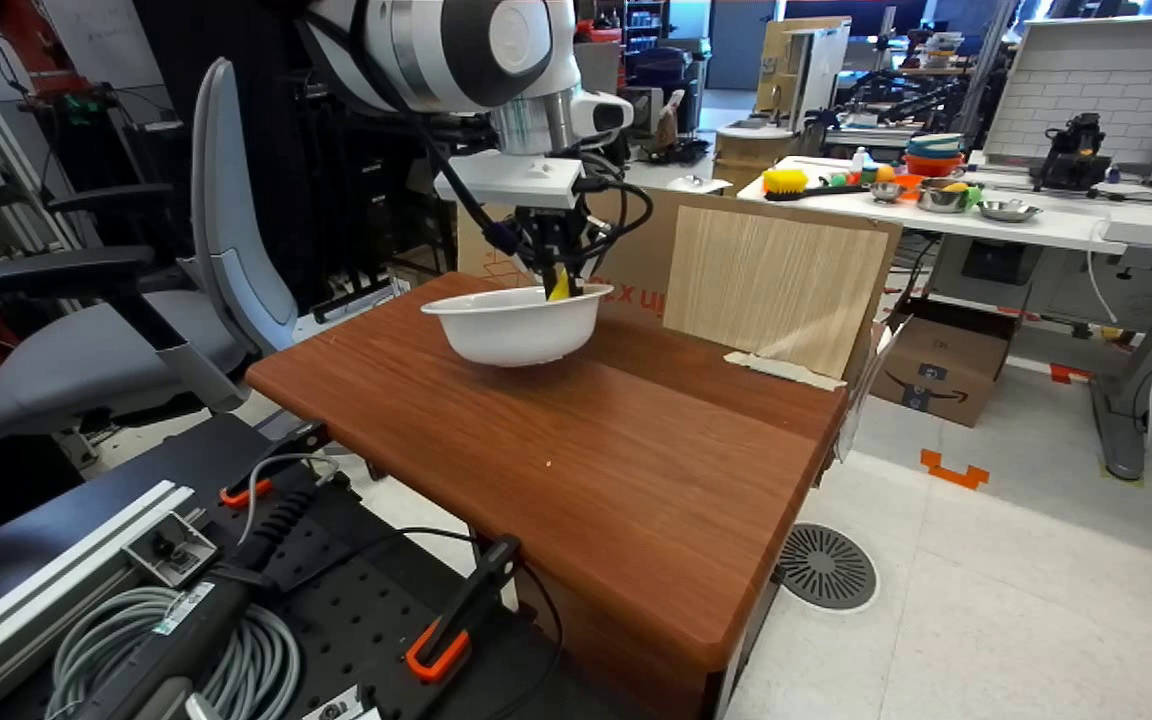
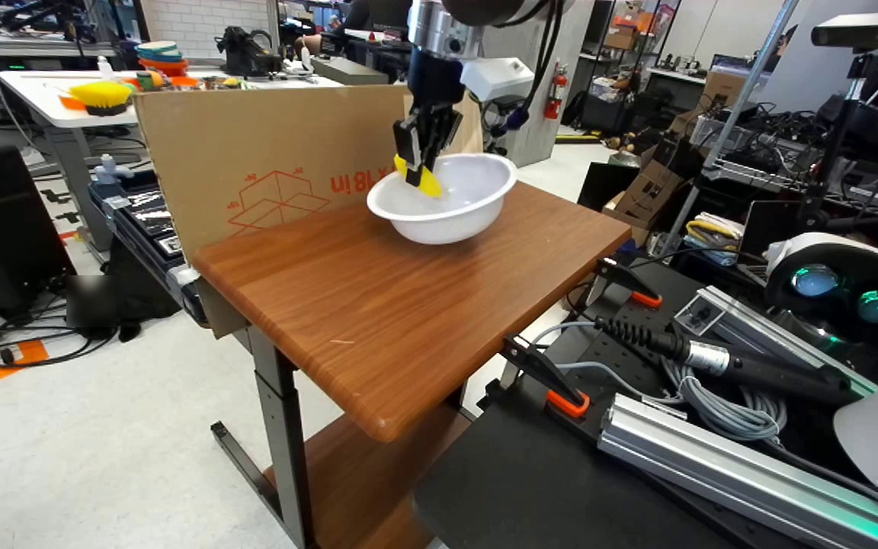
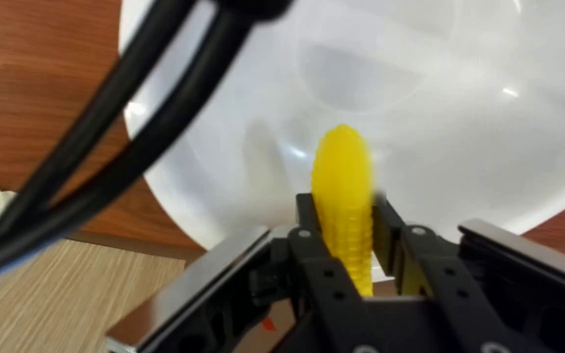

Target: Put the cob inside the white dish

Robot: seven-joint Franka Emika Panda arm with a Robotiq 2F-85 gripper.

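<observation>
The gripper (image 3: 345,213) grips the yellow cob (image 3: 342,164) between its fingers, holding it aslant over the inside of the white dish (image 3: 218,157); whether the cob touches the dish cannot be told. The dish stands on the brown table (image 1: 626,490), and beyond a cardboard panel (image 2: 279,130) behind it a white desk (image 1: 1046,232) carries a yellow brush (image 1: 784,181).

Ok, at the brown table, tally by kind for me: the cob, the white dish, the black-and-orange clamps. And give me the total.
Cob: 1, held in the tool
Dish: 1
Clamps: 2, the same pair in both exterior views
Total: 4
</observation>
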